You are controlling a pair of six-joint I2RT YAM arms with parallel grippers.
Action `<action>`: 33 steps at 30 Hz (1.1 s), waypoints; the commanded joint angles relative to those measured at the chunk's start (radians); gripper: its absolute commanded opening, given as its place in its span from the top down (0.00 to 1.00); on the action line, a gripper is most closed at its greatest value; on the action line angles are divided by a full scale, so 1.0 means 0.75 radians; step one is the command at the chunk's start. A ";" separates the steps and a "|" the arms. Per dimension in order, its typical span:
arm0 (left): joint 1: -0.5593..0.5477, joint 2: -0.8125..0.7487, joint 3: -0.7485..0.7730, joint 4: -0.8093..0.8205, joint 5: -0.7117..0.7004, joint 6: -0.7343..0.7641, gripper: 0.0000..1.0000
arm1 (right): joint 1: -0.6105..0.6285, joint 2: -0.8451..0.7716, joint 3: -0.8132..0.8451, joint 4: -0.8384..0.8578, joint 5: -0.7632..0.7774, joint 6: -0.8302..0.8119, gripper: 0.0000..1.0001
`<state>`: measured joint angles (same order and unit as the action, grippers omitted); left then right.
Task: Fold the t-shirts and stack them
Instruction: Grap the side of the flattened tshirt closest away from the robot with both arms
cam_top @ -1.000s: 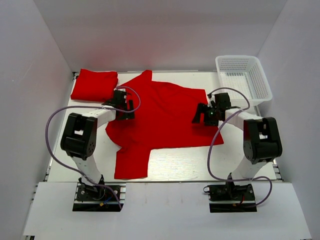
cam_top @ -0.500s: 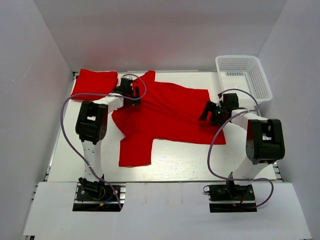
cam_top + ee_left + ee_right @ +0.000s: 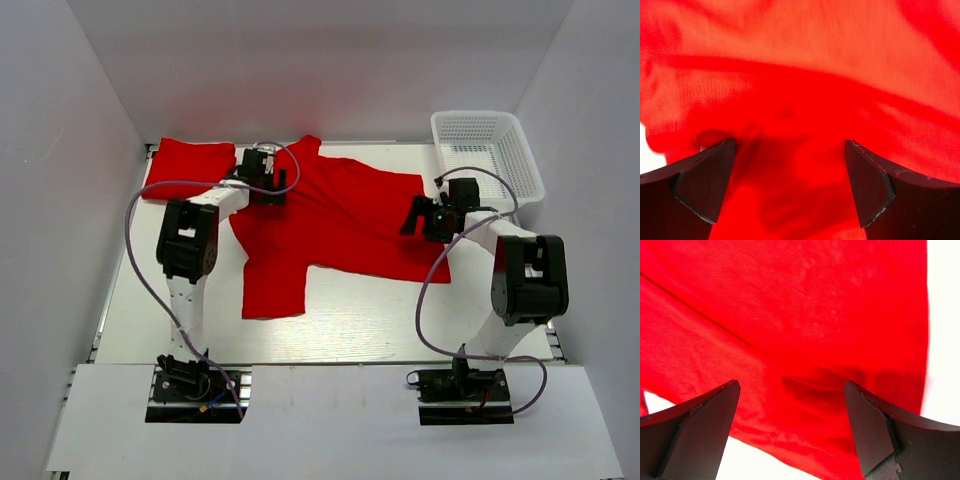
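Wide-spread left gripper (image 3: 262, 182) at the far-left shoulder of the open t-shirt (image 3: 340, 225), jaws well apart in the wrist view, wrinkled red cloth filling the gap between them and beyond. Equally wide-spread right gripper (image 3: 425, 215) at the same shirt's right edge, jaws apart over smoother red fabric, white table (image 3: 945, 340) showing past the hem. Impossible to tell whether either gripper touches the cloth. Open t-shirt flat across the middle of the table, one sleeve toward the near side, the other toward the back wall. Folded t-shirt (image 3: 185, 165) in the far-left corner, just beside the left arm. White mesh basket (image 3: 528, 180) in the far-right corner, apart from the red cloth.
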<state>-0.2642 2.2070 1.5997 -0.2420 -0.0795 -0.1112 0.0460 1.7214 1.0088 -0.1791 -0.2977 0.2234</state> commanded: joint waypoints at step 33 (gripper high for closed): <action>-0.075 -1.534 -1.446 -0.524 0.208 -0.752 0.13 | -0.010 -0.688 -0.388 0.006 0.364 0.336 0.10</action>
<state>-0.3172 1.0462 0.5320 -0.6662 0.1051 -0.6502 0.0452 1.2266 0.7296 -0.1822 -0.0402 0.4618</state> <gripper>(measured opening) 0.889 0.905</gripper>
